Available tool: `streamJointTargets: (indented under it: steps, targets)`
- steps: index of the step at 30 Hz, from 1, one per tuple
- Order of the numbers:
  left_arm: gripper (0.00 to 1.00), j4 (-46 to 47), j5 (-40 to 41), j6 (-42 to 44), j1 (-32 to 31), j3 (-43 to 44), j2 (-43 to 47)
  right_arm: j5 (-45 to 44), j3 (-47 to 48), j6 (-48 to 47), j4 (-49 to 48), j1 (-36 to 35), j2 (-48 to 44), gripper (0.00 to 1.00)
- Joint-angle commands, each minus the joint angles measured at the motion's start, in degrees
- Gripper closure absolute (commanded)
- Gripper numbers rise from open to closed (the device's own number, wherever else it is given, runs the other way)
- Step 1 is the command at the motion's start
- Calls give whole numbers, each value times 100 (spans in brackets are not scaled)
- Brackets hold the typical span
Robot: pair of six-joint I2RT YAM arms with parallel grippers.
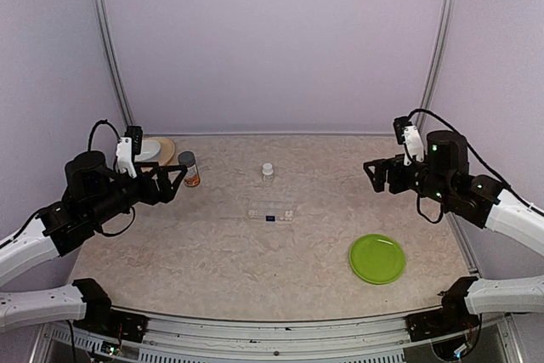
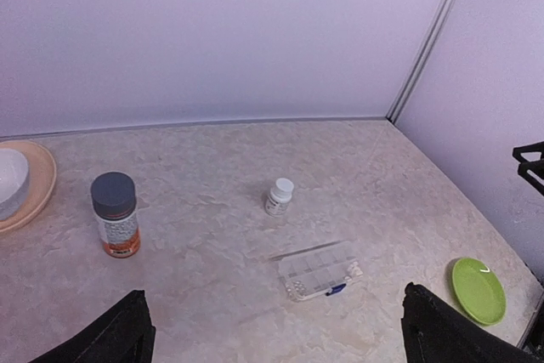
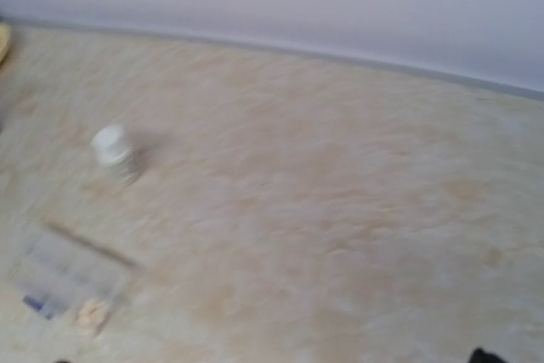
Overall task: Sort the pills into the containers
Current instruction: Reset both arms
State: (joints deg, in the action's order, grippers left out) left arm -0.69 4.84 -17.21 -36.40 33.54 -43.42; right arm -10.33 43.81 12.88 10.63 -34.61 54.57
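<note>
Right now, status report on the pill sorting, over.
Left gripper and right gripper open, empty, above table. Clear plastic compartmented rectangular box mid-table, untouched. Small white bottle stands behind it, apart.

The 2 arms hang above the table [image 1: 212, 252], the left gripper [image 1: 176, 183] at far left and the right gripper [image 1: 371, 176] at far right, both with jaws spread and holding nothing. The clear compartment box [image 1: 271, 212] lies mid-table, with a small white bottle [image 1: 268, 171] beyond it. A grey-capped bottle [image 1: 189, 168] stands at far left near a white bowl [image 1: 150, 149]. A green plate [image 1: 376, 258] lies near right.

Blur is smearing the containers [image 3: 64, 269] in the right wrist view; the left wrist view is cropping the bowl [image 2: 8, 180].
</note>
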Motion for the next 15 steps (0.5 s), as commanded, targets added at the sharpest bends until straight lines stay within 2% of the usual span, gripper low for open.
streamJointTargets:
  steps: [1,6,9,15]
  targets:
    - [1,-121,-582,302,946,53,202,1022,-195,-92,93,856,-271,0]
    - [1,-56,-1500,319,2293,-60,135,1499,-465,-212,-48,1865,-604,0]
    - [1,-13,-1928,249,3051,-112,82,1420,-512,-206,-32,2129,-631,0]
    - [1,-6,-1726,335,3121,-164,105,1105,-326,-91,209,2164,-486,0]
